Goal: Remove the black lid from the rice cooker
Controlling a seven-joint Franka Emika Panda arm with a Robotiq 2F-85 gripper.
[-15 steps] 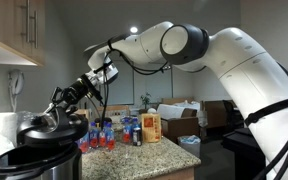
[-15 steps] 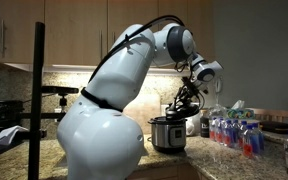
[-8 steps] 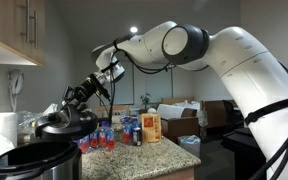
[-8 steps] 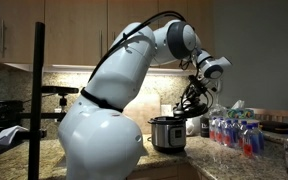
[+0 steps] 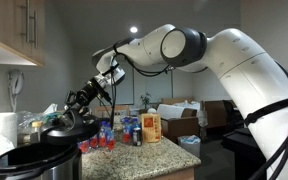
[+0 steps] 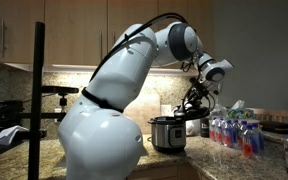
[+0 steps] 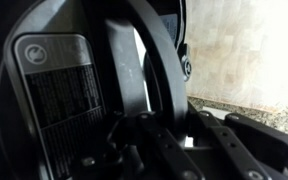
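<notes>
**Black lid (image 5: 70, 128) held off the rice cooker (image 5: 29, 162)**

Black lid hangs in the air under the gripper (image 5: 75, 112), not touching the cooker. In an exterior view it sits at about 2 o'clock from the cooker's open top, tilted slightly, with a clear gap between its rim and the silver band. In an exterior view the lid (image 6: 194, 114) shows as a dark shape at about 1 o'clock from the rice cooker (image 6: 168, 134), which stands on the counter (image 6: 209, 160).

The gripper (image 6: 196, 103) is closed narrowly on the lid's top handle. In the wrist view its dark fingers (image 7: 154, 140) come in from 6 o'clock and bracket the curved handle bar (image 7: 149, 60). The exact contact is too dark to make out. A grey printed label (image 7: 50, 92) lies at 9 o'clock in that view, and a pale wooden board (image 7: 246, 50) fills the 2 o'clock corner.

Beyond the lid, at about 3 o'clock from it, blue-capped bottles (image 5: 102, 136) and an orange carton (image 5: 151, 127) stand on the counter.
</notes>
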